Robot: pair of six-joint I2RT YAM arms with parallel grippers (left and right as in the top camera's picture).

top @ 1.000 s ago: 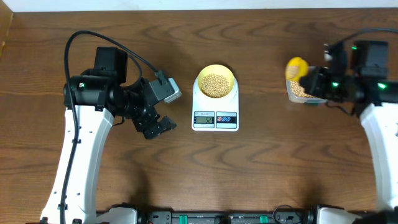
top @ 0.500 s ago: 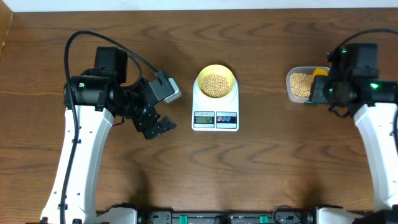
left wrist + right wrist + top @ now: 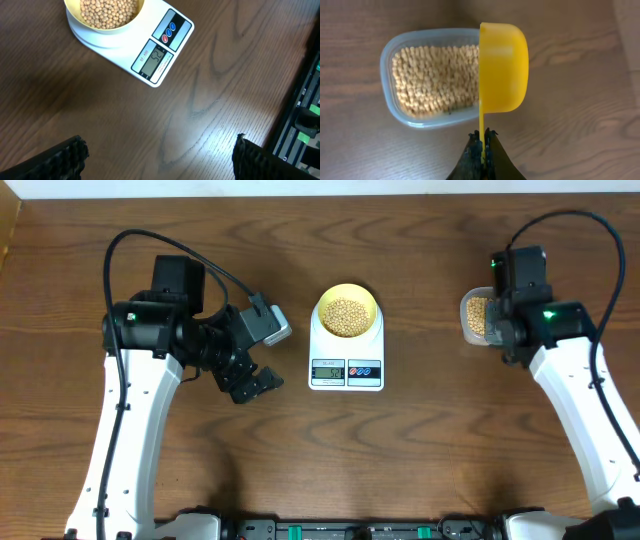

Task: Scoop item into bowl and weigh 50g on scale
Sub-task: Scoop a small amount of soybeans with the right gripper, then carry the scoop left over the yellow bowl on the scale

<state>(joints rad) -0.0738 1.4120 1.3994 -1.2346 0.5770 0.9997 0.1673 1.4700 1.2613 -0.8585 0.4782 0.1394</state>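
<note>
Pale-yellow bowl (image 3: 347,288) of beans (image 3: 347,315) on white scale (image 3: 346,383) at upper centre of the overhead view, display (image 3: 152,59) possibly reading 52, left gripper (image 3: 255,385) to its left with jaws wide apart, right gripper (image 3: 481,144) pinching yellow scoop (image 3: 502,67) handle at clear tub (image 3: 386,75), upper right.

Both arms: long smooth white plastic link shells (image 3: 115,440) w/ boxy black motor housings (image 3: 170,290) at the joints. L arm: thin black cable (image 3: 215,268) looping behind the left gripper (image 3: 252,383), grey camera block (image 3: 268,326) just behind it, ribbed black fingertips (image 3: 57,159). R arm: black cable loop (image 3: 565,213) and a lit green LED (image 3: 548,314) behind the right gripper (image 3: 482,145), matt black.
</note>
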